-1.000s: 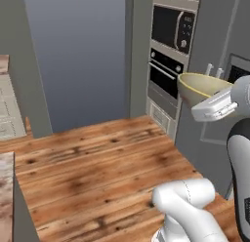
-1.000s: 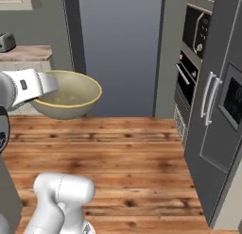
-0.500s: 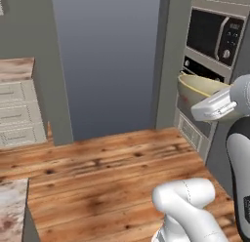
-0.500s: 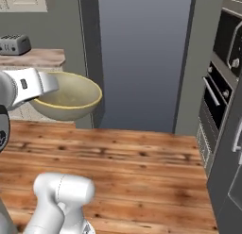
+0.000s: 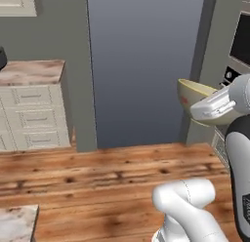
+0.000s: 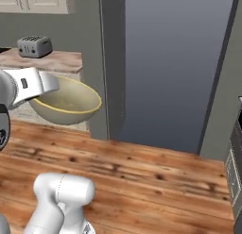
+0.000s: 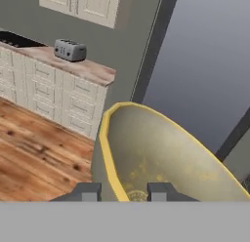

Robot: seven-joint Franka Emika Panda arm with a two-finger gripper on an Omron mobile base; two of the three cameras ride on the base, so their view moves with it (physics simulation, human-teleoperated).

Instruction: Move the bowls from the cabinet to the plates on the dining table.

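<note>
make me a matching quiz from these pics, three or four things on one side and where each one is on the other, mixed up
Things:
1. bowl
2. toaster
3. pincer
4. drawers

Places:
A. on the pink-brown stone counter
B. one finger inside the bowl's rim, one outside
C. under the stone counter
D. held in the air above the wooden floor

Pairs: 1-D, 2-A, 3-B, 4-C

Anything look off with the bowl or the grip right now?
One thing stands out. The olive-tan bowl hangs tilted and empty, with the pincer clamped across its yellowish rim, one finger inside and one outside. No cracks or spills show.
</note>
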